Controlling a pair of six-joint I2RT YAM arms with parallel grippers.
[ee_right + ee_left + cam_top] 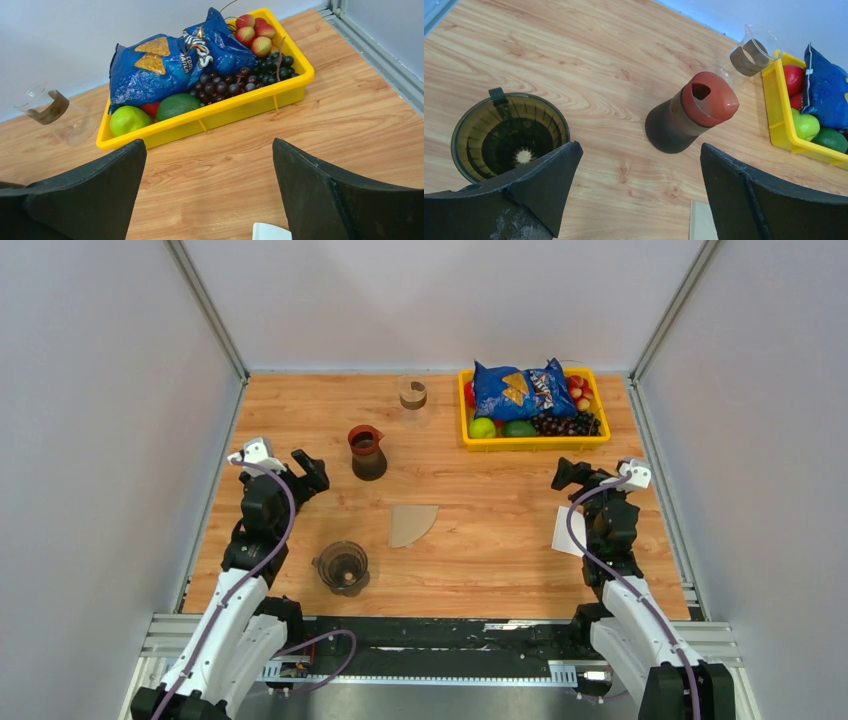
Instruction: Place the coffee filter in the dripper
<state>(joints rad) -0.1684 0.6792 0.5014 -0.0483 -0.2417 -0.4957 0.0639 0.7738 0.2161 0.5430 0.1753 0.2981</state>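
Black fingers of the left pincer (305, 472) stood wide apart, holding nothing and touching nothing; its wrist view showed worktop (490, 560) and a carafe beyond them. The right pincer (573, 476) was likewise spread wide and empty, hanging over the worktop near a white card (563, 530). Outward from the left pincer, the dripper (343, 568) sat upright close to that arm's base, its ribbed cone open with nothing inside. The coffee filter (411, 524) lay flat on the wood, a tan fan shape between the two arms. It was near the dripper but apart from it, on the dripper's far-right side, and not yet picked up. Further out stood a brown carafe (367, 452) with a red lid, then a glass beaker (413, 395), and at the far right a yellow tray (535, 443) of fruit and a snack bag. The main risk, as I judged it, came from the filter being thin and flush with the wood. Fingers closing on it could slide over it or push it along rather than nip an edge, and a hard press might crease it. Lifted by one edge, it could droop and catch the dripper's rim instead of seating in the cone. A clumsy descent might also tip the dripper or nudge the carafe nearby.
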